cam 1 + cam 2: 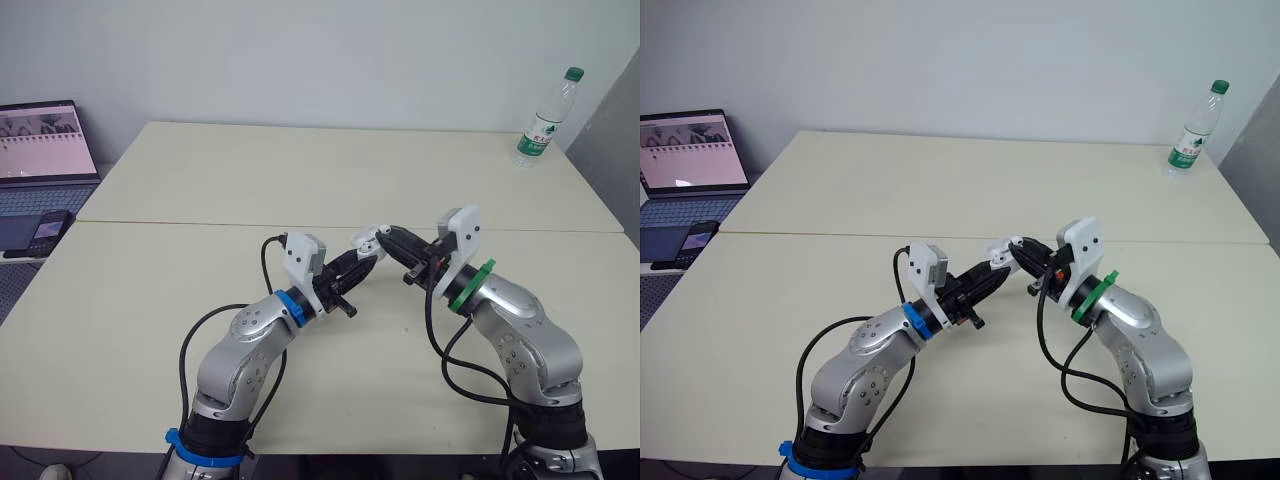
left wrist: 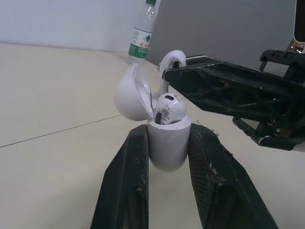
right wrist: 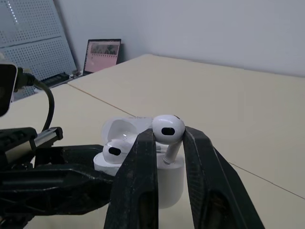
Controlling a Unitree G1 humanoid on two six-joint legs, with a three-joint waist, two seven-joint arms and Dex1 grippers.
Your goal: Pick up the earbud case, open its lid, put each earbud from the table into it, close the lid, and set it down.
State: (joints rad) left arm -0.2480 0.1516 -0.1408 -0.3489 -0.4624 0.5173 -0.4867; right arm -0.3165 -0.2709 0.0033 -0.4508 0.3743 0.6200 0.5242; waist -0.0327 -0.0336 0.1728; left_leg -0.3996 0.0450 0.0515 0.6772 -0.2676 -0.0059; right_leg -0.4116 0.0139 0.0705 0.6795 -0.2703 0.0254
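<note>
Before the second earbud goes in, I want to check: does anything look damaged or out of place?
One thing: the seated earbud in the open case carries dark scratchy marks on its head. Nothing else stands out.

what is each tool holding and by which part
Left tool holds the earbud case by the sides of its lower body, lid open. Right tool pinches an earbud at the base of its head, stem down.

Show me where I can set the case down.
The cream table is free across its far half up to the clear plastic water bottle at its far right corner; so are the near strips outside each arm. It is crowded at the centre, where the left gripper holding the white open-lidded earbud case meets the right gripper holding a white earbud.
</note>
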